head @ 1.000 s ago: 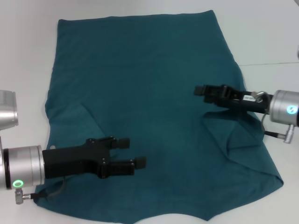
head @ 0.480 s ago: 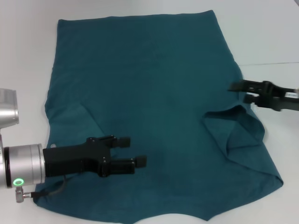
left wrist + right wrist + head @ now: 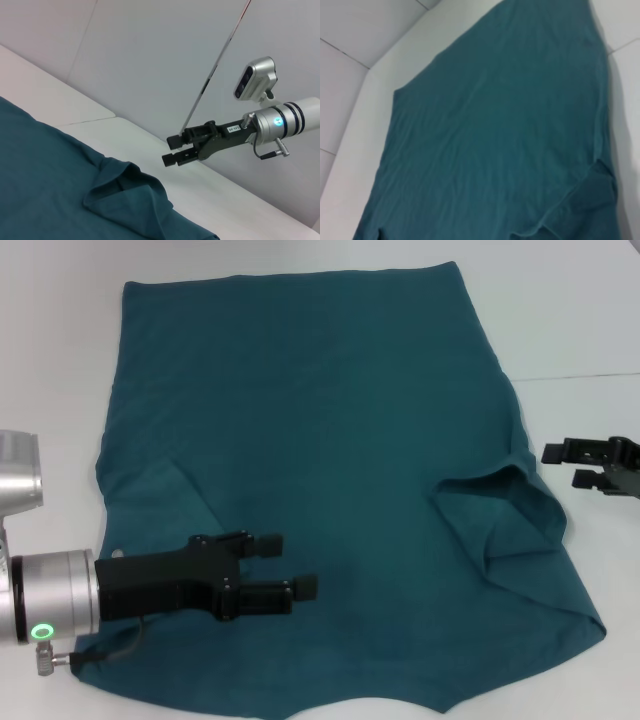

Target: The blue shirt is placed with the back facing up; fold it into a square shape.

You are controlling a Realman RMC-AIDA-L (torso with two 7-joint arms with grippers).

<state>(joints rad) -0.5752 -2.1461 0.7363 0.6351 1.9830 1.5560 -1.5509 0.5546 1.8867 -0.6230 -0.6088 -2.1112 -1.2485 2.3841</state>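
**Blue shirt spread flat, both sleeves folded in**

Blue shirt [image 3: 320, 470] lies plain side up across the white table [image 3: 580, 320], filling most of the head view. Over its near left part hovers the left gripper [image 3: 288, 565], fingers parted and holding nothing. On the shirt's right side the sleeve [image 3: 510, 515] is turned inward onto the body. Just off the shirt's right edge, above bare table, the right gripper [image 3: 565, 465] hangs with fingers apart, empty.
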